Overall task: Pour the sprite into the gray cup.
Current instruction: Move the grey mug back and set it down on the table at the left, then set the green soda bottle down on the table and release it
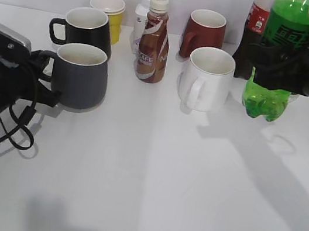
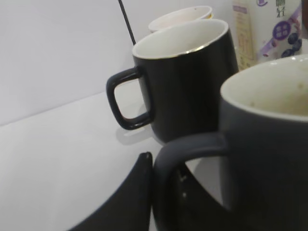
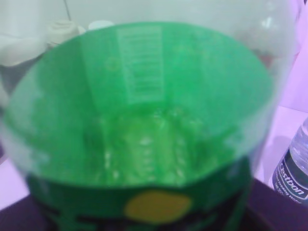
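The gray cup (image 1: 81,76) stands upright at the left of the table, its whitish inside showing. My left gripper (image 1: 42,67) is shut on its black loop handle. In the left wrist view one finger (image 2: 144,187) lies against the outside of the handle and the cup (image 2: 269,144) fills the right side. The sprite (image 1: 278,59), a green bottle with a dark label, hangs upright above the table at the far right. My right gripper (image 1: 286,57) is shut on its label band. In the right wrist view the bottle (image 3: 144,120) fills the frame and hides the jaws (image 3: 154,216).
A glossy black mug (image 1: 89,27) stands just behind the gray cup, with a yellow cup (image 1: 109,13) behind that. A brown coffee bottle (image 1: 154,41), white bottle (image 1: 141,15), dark red mug (image 1: 204,32), white mug (image 1: 208,77) and cola bottle (image 1: 253,31) stand between cup and sprite.
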